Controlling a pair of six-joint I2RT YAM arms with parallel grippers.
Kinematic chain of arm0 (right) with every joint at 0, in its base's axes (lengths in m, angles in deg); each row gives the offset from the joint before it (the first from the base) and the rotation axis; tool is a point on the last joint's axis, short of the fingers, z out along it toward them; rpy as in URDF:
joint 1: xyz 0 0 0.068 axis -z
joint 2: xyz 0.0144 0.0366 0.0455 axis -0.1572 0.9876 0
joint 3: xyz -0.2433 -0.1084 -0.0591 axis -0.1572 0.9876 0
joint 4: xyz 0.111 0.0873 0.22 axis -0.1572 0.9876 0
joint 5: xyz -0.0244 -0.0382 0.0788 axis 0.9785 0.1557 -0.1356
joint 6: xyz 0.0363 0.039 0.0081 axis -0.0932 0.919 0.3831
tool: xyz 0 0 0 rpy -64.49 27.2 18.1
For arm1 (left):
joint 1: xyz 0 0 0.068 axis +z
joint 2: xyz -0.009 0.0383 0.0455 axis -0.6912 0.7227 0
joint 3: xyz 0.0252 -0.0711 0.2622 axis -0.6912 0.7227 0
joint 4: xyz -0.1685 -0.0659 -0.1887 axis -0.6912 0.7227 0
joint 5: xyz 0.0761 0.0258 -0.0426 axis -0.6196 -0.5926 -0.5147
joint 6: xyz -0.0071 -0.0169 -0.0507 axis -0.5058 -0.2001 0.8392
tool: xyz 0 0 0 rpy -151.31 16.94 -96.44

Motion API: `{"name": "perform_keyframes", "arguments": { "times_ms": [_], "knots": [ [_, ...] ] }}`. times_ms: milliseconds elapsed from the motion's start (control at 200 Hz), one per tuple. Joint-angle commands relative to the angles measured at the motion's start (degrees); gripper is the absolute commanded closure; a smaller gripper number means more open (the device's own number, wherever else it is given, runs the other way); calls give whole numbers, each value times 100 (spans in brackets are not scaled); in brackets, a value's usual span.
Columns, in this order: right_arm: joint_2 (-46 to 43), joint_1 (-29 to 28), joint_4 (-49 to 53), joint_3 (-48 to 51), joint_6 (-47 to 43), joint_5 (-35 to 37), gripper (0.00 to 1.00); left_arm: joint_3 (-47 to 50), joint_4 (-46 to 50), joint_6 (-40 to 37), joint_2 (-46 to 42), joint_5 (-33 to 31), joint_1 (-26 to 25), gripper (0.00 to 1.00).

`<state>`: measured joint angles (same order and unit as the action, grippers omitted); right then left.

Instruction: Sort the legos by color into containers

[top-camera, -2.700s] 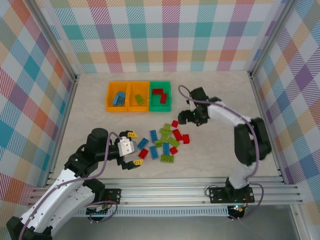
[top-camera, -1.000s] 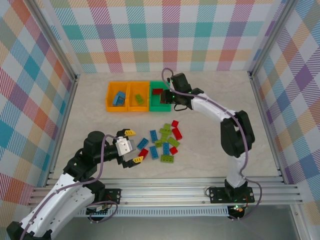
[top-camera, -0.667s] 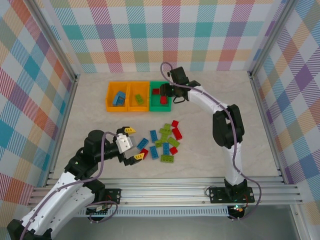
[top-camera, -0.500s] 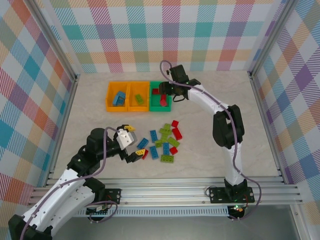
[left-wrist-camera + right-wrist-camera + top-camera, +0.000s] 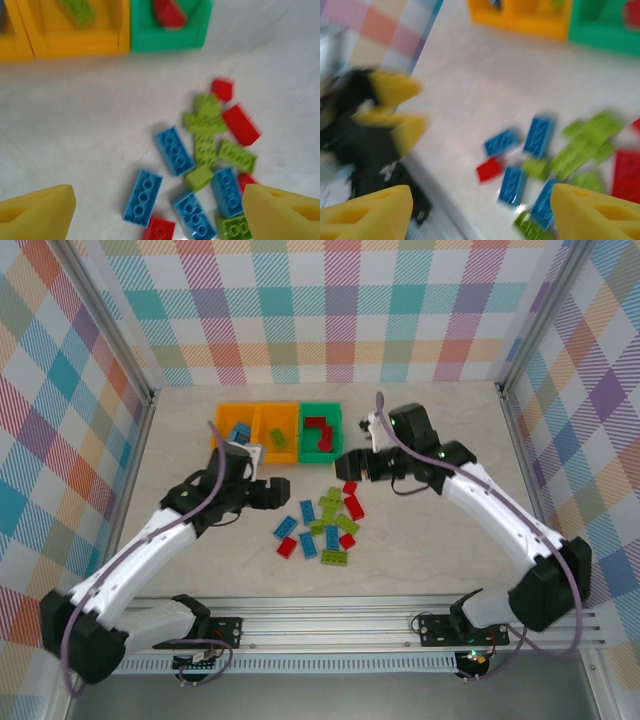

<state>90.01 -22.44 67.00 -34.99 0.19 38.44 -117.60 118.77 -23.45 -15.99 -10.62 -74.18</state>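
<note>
Top external view: the three bins (image 5: 278,459) stand in a row near the far edge of the desk (image 5: 450,540), a little left of its middle. The sorting has begun but most of it is not yet done. The left orange bin (image 5: 228,408) holds a few blue pieces (image 5: 240,432), the middle orange bin holds a green one (image 5: 279,437), and the green bin (image 5: 322,459) holds some red ones (image 5: 320,430). Well over ten bricks (image 5: 325,525), red, blue and green mixed, lie loose in the middle of the desk, so I judge that the bigger part of the work is left.

The left tool (image 5: 272,490) hangs beside the left side of the pile. The right tool (image 5: 355,462) is between the green bin and the pile.

The top view gives the whole row of bins and both arms together, but the fingers are small there. The left wrist view shows them plainly: the left tool (image 5: 157,212) is spread wide with nothing between the fingertips (image 5: 37,210), and the pile (image 5: 200,150) is just ahead, many studs visible. The right wrist view is blurred; the right tool (image 5: 480,212) is also spread and empty, above the near bricks (image 5: 540,135).
</note>
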Motion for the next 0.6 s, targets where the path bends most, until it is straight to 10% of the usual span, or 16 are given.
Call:
{"name": "perform_keyframes", "arguments": {
  "times_ms": [0,595],
  "knots": [
    [-228,-182,323,688,564,-978,24,100,406,329,601,-42,-105,19],
    [-420,-297,981,723,742,113,18,-164,-267,6,2877,541,-347,29]
  ]
}}
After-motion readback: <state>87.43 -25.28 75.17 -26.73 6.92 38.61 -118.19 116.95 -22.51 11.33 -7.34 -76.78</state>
